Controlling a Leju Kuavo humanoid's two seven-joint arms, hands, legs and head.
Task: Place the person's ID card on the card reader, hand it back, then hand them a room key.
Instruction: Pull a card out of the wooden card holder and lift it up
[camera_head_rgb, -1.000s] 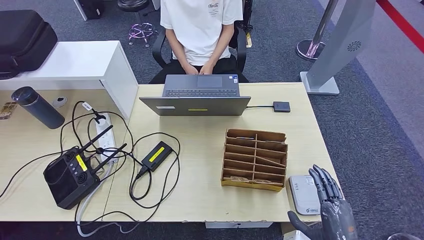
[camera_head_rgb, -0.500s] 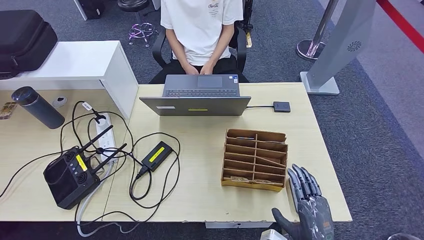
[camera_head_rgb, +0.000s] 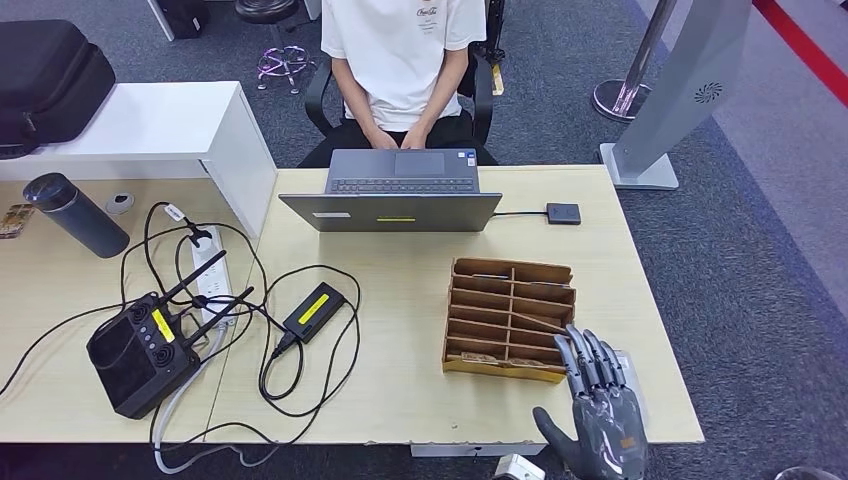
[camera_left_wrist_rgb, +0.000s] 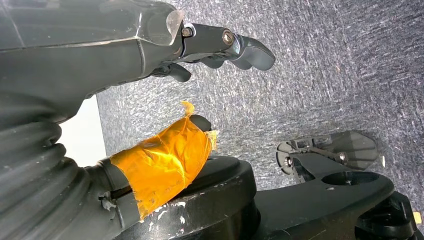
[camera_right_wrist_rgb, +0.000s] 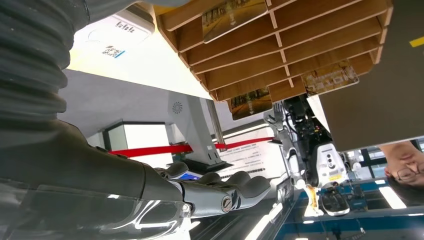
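At desk's near right corner, right hand (camera_head_rgb: 597, 420) hovers over the table (camera_head_rgb: 420, 290) edge, fingers straight and spread, thumb out to the side, holding nothing. Its fingertips reach the near right corner of the wooden card organizer (camera_head_rgb: 510, 318) and cover most of the white card reader (camera_head_rgb: 627, 366); only a sliver of reader shows just right of the fingers. Cannot tell whether the hand touches the reader. In the right wrist view the reader (camera_right_wrist_rgb: 118, 31) sits just beside the organizer (camera_right_wrist_rgb: 280, 45) at the table edge, and 3 room key cards (camera_right_wrist_rgb: 233, 16) stand in the slots. No ID card can be made out in any view.

Left hand (camera_left_wrist_rgb: 220, 45) hangs low over grey carpet, fingers loosely curled, nothing in them; orange tape (camera_left_wrist_rgb: 162, 162) wraps its thumb.

Open room: bare tabletop between organizer and laptop (camera_head_rgb: 395, 195), and a bare strip along the near edge left of the hand. Right table edge lies close to the reader, carpet beyond it. Left half is crowded: black controller (camera_head_rgb: 140, 350), power strip (camera_head_rgb: 210, 275), looping cables, black adapter (camera_head_rgb: 313, 310). Dark bottle (camera_head_rgb: 75, 215) stands near the far left edge. Small black hub (camera_head_rgb: 563, 213) sits near the far edge, right of the laptop. Person (camera_head_rgb: 400, 60) sits across, hands in lap behind the laptop.
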